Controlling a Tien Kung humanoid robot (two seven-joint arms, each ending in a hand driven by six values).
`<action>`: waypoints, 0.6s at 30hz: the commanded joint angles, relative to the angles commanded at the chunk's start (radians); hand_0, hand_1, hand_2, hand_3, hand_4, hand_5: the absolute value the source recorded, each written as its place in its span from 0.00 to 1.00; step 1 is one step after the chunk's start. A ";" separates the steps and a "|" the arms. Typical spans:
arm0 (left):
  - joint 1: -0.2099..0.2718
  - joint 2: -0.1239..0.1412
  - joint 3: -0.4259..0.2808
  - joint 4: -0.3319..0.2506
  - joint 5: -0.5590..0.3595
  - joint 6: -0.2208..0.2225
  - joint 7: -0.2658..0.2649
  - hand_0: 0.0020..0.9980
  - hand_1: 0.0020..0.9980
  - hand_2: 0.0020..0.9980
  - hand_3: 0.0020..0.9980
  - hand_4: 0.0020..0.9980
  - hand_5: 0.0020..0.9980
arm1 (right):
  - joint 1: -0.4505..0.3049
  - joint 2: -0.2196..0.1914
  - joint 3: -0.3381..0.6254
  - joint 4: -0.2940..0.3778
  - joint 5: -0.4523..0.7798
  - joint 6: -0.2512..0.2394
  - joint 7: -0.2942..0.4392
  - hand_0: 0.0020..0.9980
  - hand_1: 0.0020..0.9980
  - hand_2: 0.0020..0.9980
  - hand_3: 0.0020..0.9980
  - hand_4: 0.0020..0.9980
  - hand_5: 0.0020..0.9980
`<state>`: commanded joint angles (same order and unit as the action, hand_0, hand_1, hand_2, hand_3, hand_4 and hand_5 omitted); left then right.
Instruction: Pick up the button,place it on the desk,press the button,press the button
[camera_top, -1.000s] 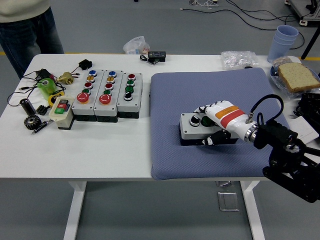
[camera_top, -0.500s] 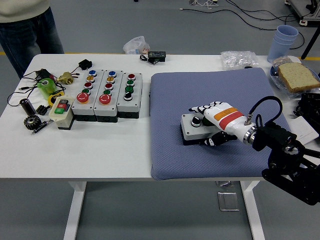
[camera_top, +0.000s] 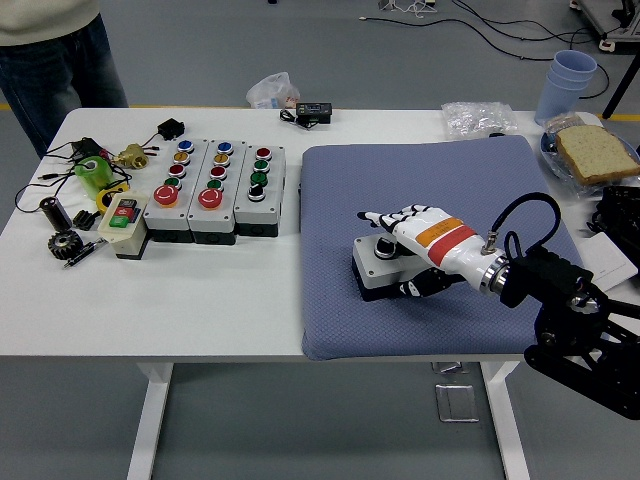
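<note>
A: Orientation of the button box (camera_top: 378, 266)?

B: Long axis runs roughly left to right across the blue mat (camera_top: 430, 180), slightly skewed, near end turned a little toward the table's front edge. Button face points up. One black knob shows on the exposed left portion; the right portion is covered.

A: Location?

B: On the mat, lower centre, well apart from the three grey control boxes (camera_top: 217, 188) that stand side by side on the bare white table (camera_top: 200, 300) to the left.

A: Right hand (camera_top: 425, 243) status?

B: Letting go of the box. White fingers (camera_top: 385, 218) lie over the top face; dark parts of the hand are by the near side. The black arm enters from the lower right.

A: Left hand?

B: Not visible.

A: Other items?

B: Small parts and a gear at the table's left end, stacked blue cups (camera_top: 566, 83) and a bread slice (camera_top: 596, 153) at the far right. A person (camera_top: 50, 50) stands at the far left corner, hands not shown.
</note>
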<state>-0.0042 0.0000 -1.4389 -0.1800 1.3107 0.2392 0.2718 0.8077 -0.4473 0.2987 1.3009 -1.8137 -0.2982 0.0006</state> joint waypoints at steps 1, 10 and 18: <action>0.000 0.000 0.000 0.000 -0.003 0.001 0.000 0.56 0.42 0.43 0.43 0.27 0.37 | 0.000 -0.003 -0.001 0.012 0.002 0.000 0.003 0.86 0.72 0.86 1.00 0.89 0.04; -0.002 0.000 -0.006 0.000 0.001 0.002 0.000 0.56 0.42 0.43 0.43 0.27 0.37 | -0.003 -0.023 0.024 0.114 0.027 -0.015 0.019 0.86 0.72 0.86 1.00 0.92 0.05; -0.005 0.000 0.000 0.000 -0.009 0.001 -0.002 0.56 0.42 0.43 0.43 0.27 0.37 | -0.020 -0.039 0.115 0.174 0.090 -0.038 0.024 0.84 0.70 0.85 1.00 0.93 0.07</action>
<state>-0.0096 0.0000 -1.4392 -0.1800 1.3018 0.2398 0.2694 0.7878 -0.4864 0.4135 1.4748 -1.7238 -0.3363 0.0248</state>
